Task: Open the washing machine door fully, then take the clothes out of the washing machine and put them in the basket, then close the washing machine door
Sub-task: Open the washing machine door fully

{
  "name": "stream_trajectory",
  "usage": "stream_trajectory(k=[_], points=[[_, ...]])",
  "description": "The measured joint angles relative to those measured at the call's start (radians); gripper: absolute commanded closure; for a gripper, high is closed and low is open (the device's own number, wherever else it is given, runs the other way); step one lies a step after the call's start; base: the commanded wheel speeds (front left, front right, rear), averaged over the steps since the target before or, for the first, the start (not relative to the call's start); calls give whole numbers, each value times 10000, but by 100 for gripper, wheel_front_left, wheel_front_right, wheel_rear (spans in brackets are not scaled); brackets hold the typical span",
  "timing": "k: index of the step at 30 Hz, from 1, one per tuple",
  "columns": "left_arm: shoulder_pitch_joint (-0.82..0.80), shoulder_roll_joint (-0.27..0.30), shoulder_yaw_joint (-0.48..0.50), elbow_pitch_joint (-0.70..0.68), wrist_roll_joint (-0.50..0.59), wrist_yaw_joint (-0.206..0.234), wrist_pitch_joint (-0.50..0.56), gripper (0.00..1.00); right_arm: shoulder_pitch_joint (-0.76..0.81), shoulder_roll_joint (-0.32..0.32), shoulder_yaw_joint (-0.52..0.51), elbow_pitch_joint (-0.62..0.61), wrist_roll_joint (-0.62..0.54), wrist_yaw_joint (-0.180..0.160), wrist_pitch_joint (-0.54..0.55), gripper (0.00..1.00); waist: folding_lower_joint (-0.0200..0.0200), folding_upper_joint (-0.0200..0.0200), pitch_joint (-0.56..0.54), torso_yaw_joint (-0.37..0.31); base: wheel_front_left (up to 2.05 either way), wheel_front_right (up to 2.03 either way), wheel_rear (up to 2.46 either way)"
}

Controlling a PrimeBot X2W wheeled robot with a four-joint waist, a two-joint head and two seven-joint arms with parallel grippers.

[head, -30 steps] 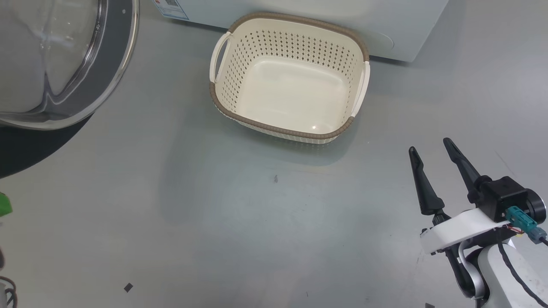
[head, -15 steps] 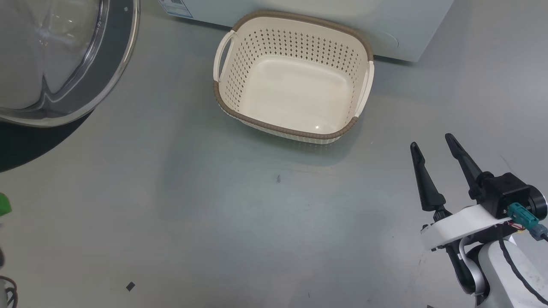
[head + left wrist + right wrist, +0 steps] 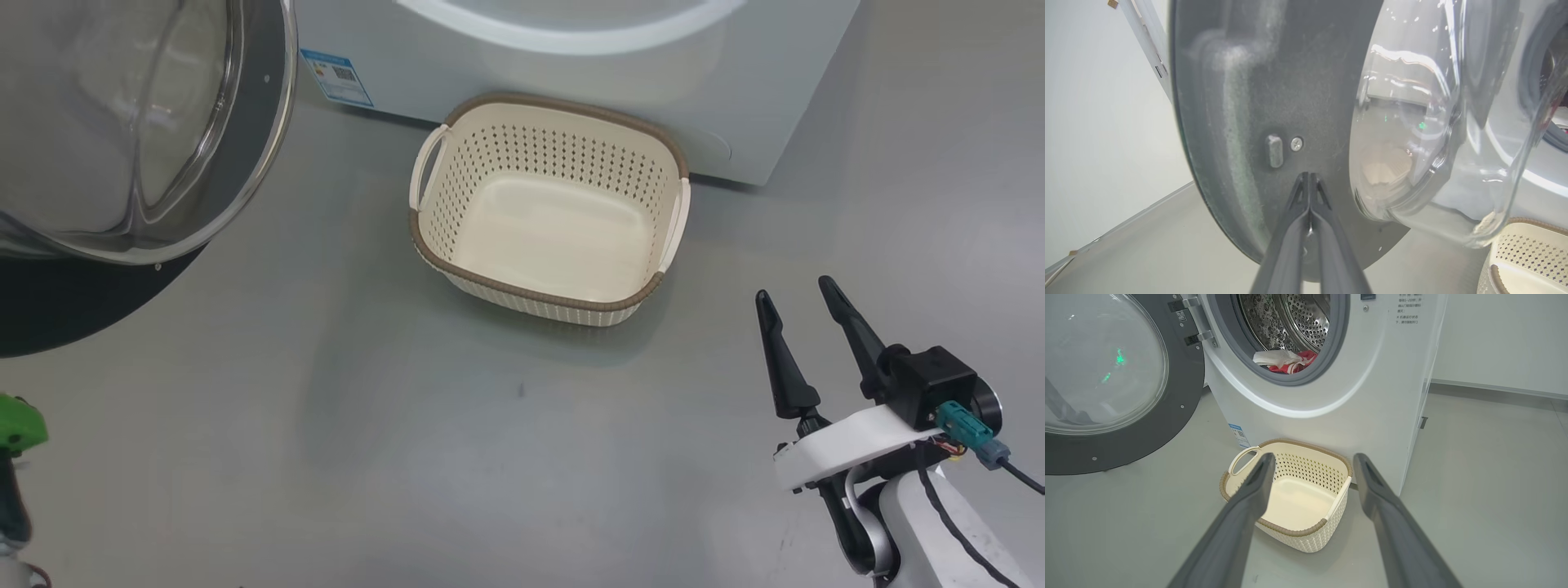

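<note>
The washing machine [image 3: 1372, 396] stands with its door [image 3: 1180, 416] swung wide open to the left. Red and white clothes [image 3: 1290, 361] lie at the front of the steel drum. On the floor against the washer's front sits the basket [image 3: 531, 294], with nothing in it. My left gripper [image 3: 1306, 176] is shut, with its tips at the dark inner rim of the door [image 3: 1241, 102], beside a small grey peg and a screw. My right gripper [image 3: 794, 289] hangs open to the basket's right, holding nothing. In the right wrist view, the right gripper [image 3: 1314, 456] points toward the basket [image 3: 1290, 528].
The door's glass bowl [image 3: 122, 122] bulges over the floor at the upper left of the head view. A blue label [image 3: 336, 77] is stuck low on the washer's front. Bare grey floor spreads around the basket. A green part [image 3: 16, 425] shows at the lower left edge.
The head camera has tilted up, so more of the washer's front shows and the basket sits lower in the picture. Both grippers keep their states.
</note>
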Motion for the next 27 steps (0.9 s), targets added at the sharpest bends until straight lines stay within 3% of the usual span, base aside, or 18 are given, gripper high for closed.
stream_trajectory(k=[11, 23, 27], points=[[1005, -224, -558, -186, 359, -320, -130, 100, 47, 395, 86, 479, 249, 13, -203, 0, -1, 0, -1251, -346, 0, 0, 0], [2272, -784, -1256, -803, 734, -437, -217, 100, 361, 610, 19, 677, 316, 10, -293, 0, -1, 0, -2414, -1152, 0, 0, 0], [2674, -1216, -1555, -1001, 796, -443, -217, 100, 483, 656, 27, 736, 337, 0, -303, 0, -1, 0, -2693, -1498, 0, 0, 0]])
